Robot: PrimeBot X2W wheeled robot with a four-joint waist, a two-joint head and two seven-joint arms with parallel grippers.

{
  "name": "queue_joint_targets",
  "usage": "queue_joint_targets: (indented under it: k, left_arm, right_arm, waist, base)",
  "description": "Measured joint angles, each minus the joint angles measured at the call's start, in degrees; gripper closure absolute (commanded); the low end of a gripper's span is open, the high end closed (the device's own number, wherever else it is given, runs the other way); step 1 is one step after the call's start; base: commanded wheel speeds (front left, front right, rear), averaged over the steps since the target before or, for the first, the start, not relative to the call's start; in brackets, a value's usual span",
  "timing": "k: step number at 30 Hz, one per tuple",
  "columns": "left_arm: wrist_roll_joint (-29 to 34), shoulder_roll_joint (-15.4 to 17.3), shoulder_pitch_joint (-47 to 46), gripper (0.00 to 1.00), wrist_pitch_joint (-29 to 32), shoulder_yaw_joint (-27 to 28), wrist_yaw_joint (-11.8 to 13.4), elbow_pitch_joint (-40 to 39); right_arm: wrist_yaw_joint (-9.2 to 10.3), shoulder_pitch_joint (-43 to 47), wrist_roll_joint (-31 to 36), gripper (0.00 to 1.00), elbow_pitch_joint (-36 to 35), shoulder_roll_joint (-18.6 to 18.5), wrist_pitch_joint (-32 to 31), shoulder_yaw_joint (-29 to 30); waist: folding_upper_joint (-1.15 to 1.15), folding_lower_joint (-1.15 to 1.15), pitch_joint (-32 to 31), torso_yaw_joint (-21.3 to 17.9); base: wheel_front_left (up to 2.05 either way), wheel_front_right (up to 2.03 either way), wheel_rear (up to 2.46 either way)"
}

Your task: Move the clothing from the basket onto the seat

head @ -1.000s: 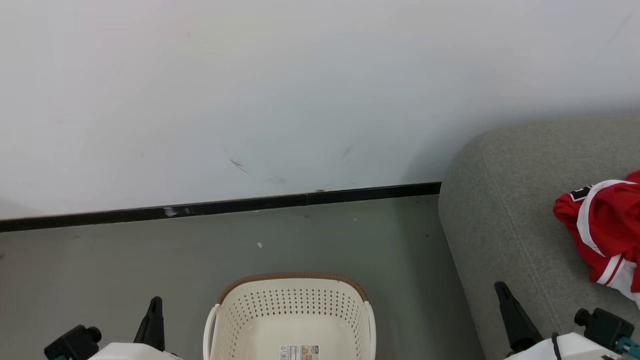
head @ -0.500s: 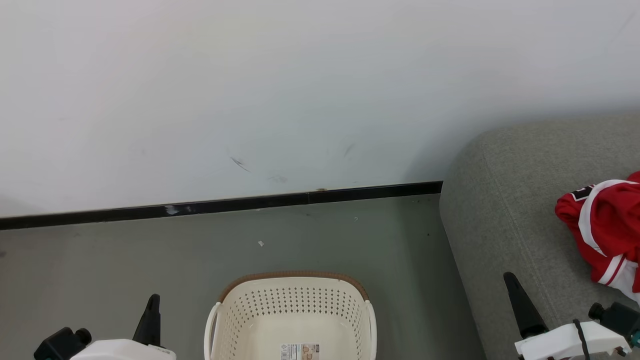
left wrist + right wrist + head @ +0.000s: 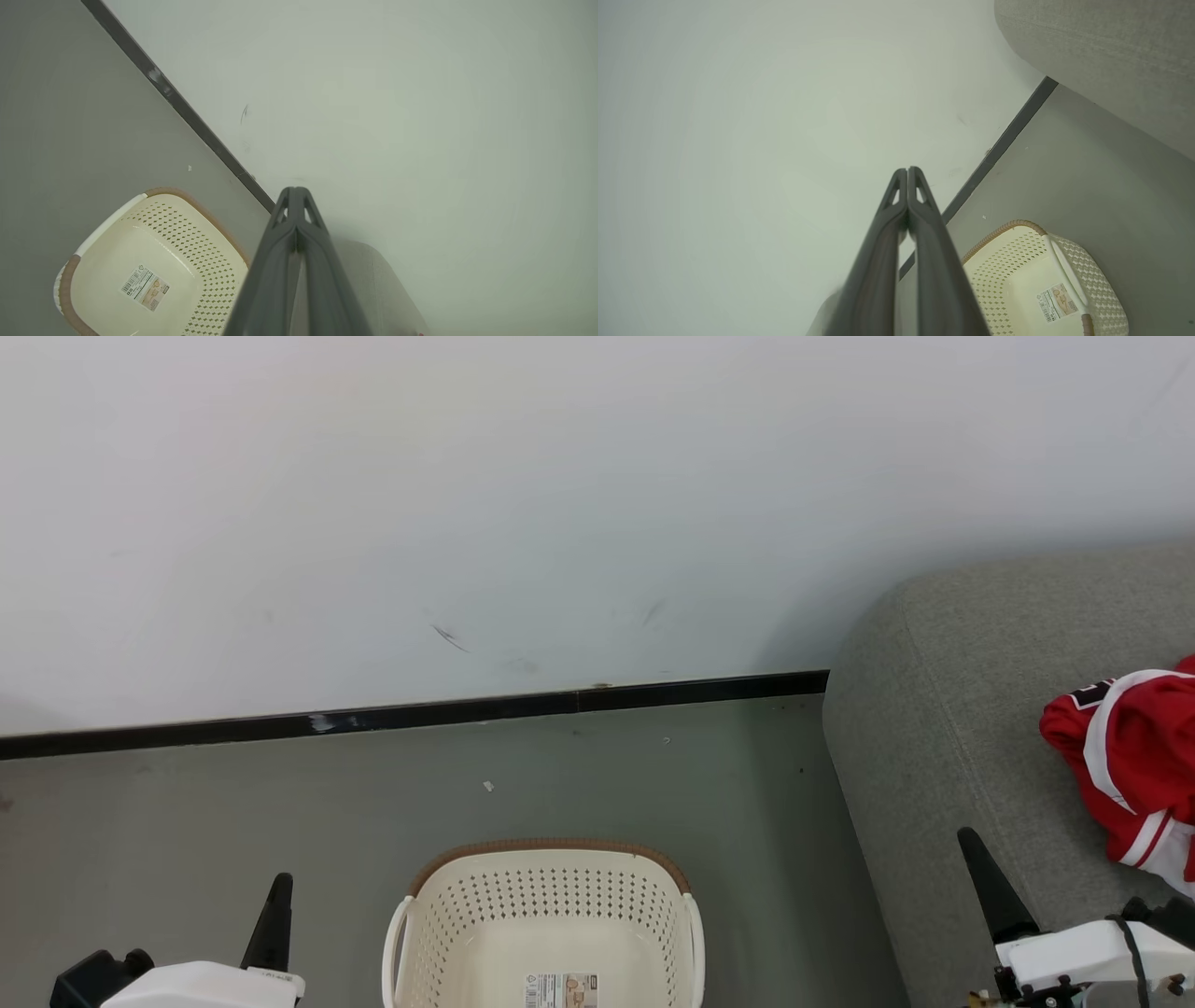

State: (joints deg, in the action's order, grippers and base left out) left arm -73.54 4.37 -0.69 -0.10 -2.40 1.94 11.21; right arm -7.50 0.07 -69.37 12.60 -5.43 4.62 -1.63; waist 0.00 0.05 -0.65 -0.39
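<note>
Right of basket [image 3: 546,905]: seat [image 3: 943,728] w/ clothing [image 3: 1134,765] heaped on top. Either side of basket: L gripper [image 3: 295,192], R gripper [image 3: 907,171], both clenched, tips touching.

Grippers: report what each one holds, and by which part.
Nothing is held. The left gripper and the right gripper are both shut and empty; the clothing lies loose on the seat.
</note>
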Motion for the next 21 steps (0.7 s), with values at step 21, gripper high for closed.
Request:
queue_joint_targets:
  k: [21]
  left_arm:
    - [-12.6, -1.4, -1.3, 1.0, 3.9, 4.4, -4.2, 0.5]
  right_arm:
    - [0.01, -2.7, -19.6, 1.0, 1.3, -1.3, -2.9, 0.9]
  waist:
    - [0.0, -0.02, 0.5, 0.3]
  base:
    - [0.0, 0.0, 0.0]
